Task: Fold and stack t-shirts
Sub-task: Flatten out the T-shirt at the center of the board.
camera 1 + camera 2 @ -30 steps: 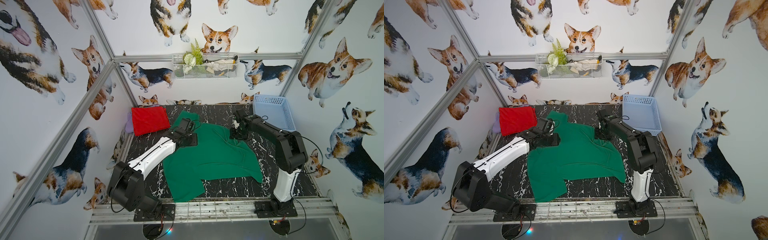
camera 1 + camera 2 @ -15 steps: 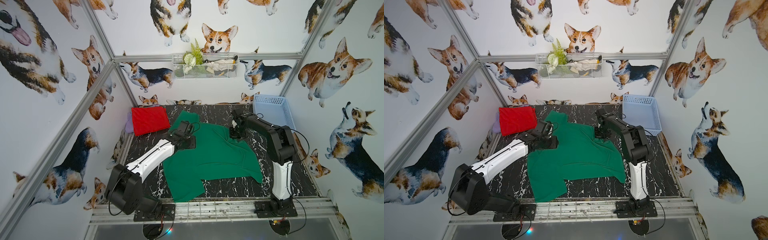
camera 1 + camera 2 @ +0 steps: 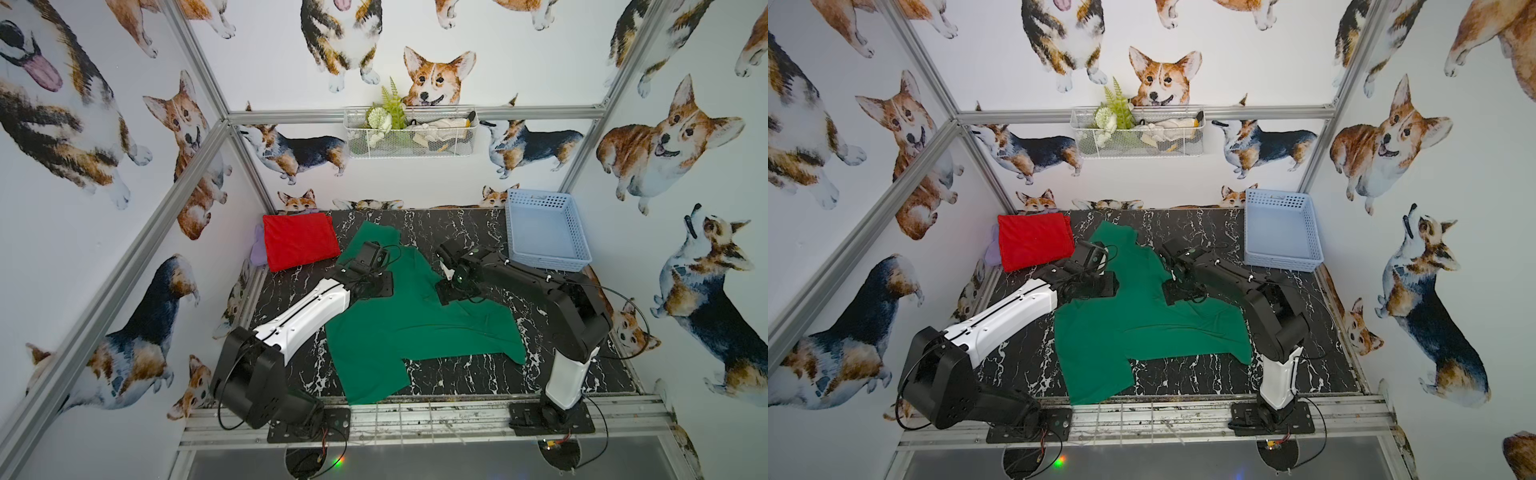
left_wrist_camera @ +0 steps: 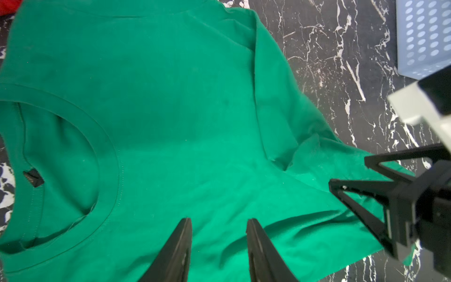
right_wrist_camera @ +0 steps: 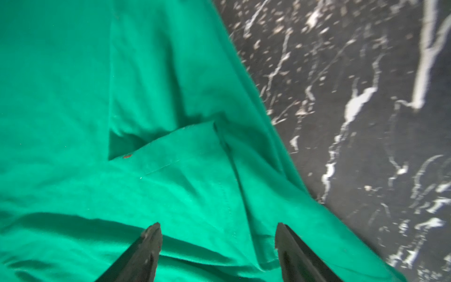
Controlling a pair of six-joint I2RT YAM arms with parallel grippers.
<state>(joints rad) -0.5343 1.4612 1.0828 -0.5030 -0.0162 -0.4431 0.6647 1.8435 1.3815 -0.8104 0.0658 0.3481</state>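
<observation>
In both top views the right arm has swung its elbow back out since half a second ago, and the right pincer point(image 3: 453, 291) sits low on the green shirt point(image 3: 415, 324). The shirt is spread on the bench point(image 3: 457, 374) with its back right side now turned in, under both pincers, and the left pincer point(image 3: 376, 286) has not stirred. The folded red shirt point(image 3: 299, 241) lies beyond the left pincer and a basket point(image 3: 544, 262) beyond the right, both well clear.

Left wrist view: the left pincer point(image 4: 217, 221) is half spread, its tips well above the cloth beside the collar, with flat cloth between them and nothing pinched. The right pincer point(image 4: 349, 172) faces it over the shirt's lower body.

Right wrist view: the right pincer point(image 5: 217, 224) is spread wide over the shirt's creased lower body, holding nothing. It has likely let go to re-grip, so the green shirt's first fold is yet to be finished, and nothing blocks it
</observation>
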